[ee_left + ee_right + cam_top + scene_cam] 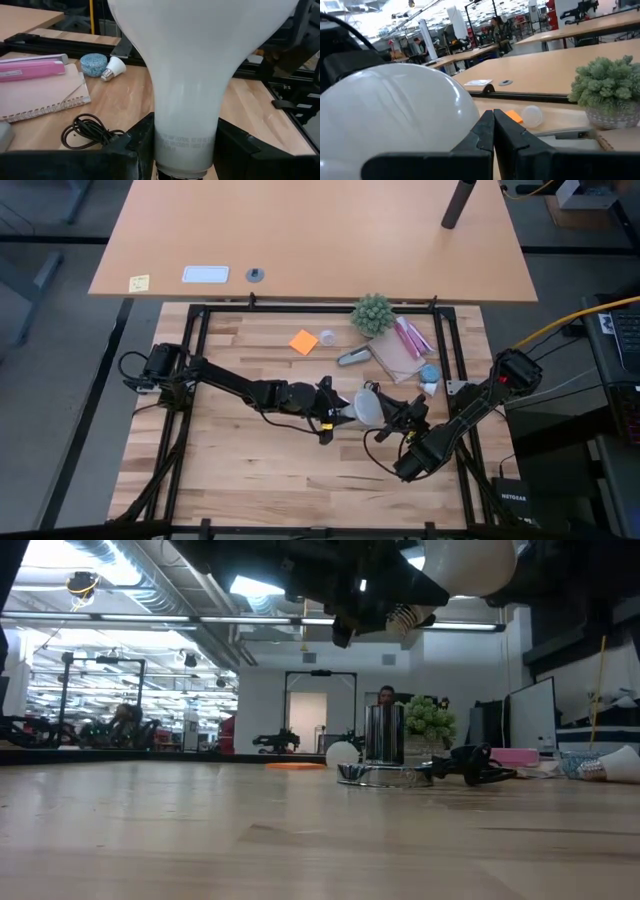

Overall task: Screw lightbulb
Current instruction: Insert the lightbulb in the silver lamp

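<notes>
The left tool [345, 412] is clamped on the neck of the lightbulb [371, 407], holding it in the air above the middle of the worktop [240, 470]. The right tool [402, 416] has its fingers pressed together, its tips just beside the bulb's round head. A silver base [375, 773] with a black cord sits on the worktop below.

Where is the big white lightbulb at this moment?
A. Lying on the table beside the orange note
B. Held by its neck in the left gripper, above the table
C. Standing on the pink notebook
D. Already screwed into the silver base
B: in the left wrist view the left gripper has its dark fingers on both sides of the lightbulb's narrow neck, and the low view shows the bulb up in the air, clear of the table.
</notes>
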Robot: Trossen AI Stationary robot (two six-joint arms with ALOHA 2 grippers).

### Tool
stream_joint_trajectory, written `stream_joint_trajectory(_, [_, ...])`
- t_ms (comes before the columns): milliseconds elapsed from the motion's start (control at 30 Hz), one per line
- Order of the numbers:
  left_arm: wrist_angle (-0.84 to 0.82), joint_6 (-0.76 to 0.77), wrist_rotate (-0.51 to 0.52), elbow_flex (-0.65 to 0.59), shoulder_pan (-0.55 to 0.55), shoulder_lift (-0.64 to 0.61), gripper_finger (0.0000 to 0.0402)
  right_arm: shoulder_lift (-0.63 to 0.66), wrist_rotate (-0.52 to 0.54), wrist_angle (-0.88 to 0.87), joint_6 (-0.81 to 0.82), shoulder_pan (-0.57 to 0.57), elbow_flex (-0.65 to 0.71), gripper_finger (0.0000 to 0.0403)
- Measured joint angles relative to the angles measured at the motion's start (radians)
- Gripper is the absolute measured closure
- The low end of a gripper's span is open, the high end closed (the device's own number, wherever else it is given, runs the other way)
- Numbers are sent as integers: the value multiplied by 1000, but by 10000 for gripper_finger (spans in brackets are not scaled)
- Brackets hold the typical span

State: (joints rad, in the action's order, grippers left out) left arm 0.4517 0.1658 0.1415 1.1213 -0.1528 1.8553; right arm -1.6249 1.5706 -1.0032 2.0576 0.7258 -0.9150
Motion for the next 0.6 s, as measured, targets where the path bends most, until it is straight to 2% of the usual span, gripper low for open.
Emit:
stream_joint_trajectory(467, [0,-19,0,0,4,0,257,48,-3,-26,-54,0,0,397])
stream_joint_trajectory(600, [1,-20,0,0,8,0,256,79,-23,-100,-100,1,0,397])
